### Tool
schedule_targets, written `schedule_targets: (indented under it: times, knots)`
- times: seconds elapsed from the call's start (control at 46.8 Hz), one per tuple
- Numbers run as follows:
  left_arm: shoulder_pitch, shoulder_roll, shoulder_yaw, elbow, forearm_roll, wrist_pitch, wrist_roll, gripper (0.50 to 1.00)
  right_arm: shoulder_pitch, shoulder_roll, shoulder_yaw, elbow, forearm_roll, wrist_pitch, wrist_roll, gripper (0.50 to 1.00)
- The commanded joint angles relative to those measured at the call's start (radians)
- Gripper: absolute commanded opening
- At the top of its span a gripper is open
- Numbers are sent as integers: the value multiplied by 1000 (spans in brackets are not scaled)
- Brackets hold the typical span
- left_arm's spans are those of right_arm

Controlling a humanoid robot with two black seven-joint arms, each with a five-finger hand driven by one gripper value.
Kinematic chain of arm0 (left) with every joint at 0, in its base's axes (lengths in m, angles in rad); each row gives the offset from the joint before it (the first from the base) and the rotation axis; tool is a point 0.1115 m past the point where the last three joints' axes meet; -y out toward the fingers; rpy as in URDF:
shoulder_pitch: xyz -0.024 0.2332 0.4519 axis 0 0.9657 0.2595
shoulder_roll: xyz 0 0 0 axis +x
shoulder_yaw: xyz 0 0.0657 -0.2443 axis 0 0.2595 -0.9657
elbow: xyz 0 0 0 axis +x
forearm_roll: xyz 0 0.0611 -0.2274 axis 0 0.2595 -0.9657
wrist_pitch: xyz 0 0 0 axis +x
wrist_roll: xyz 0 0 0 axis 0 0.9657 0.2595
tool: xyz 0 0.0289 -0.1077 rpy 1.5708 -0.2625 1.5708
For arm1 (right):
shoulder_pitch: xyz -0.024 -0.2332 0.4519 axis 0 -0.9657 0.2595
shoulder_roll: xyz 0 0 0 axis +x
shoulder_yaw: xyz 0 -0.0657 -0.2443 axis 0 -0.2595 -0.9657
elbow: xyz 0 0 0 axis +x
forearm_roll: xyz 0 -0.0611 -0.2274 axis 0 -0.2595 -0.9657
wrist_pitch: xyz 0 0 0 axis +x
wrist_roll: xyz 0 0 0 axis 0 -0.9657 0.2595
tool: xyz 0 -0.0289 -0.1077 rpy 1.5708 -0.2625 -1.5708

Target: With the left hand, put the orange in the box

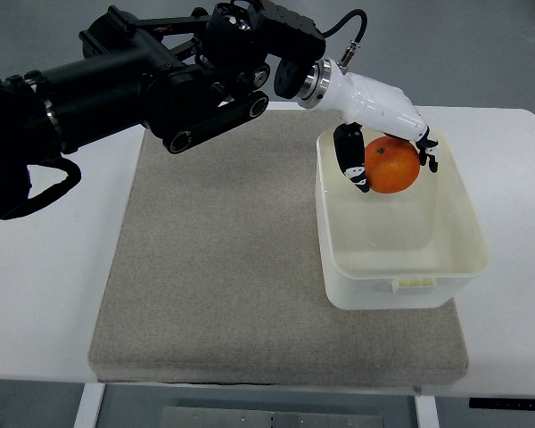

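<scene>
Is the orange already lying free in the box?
No, the left hand has its fingers open around the orange, releasing it over the box.

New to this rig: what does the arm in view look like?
The left arm is bulky matte black with exposed linkages and round joints. A black cable loops over a silver wrist ring. The left hand has a glossy white shell and black fingers.

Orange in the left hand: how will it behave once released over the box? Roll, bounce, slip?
The orange is round, so it will probably roll on the smooth floor of the box until a wall stops it. The left hand has its open fingers on opposite sides of it; it keeps its shape, so likely firm. Its dimpled skin suggests it is not very slippery.
</scene>
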Motion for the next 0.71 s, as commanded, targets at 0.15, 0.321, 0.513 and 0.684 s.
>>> schedule_targets:
  times: [0.15,0.321,0.513,0.684]
  knots:
    - [3,0,-1,-2,-1,-4,0,951,0,0,0,0,0,0,0,926]
    - [5,0,1,-1,-1,-4,0,954,0,0,0,0,0,0,0,926]
    - [6,0,1,30,-13,-3,0,954,0,0,0,0,0,0,0,926]
    - [3,0,1,179,-46,-7,0,954,0,0,0,0,0,0,0,926]
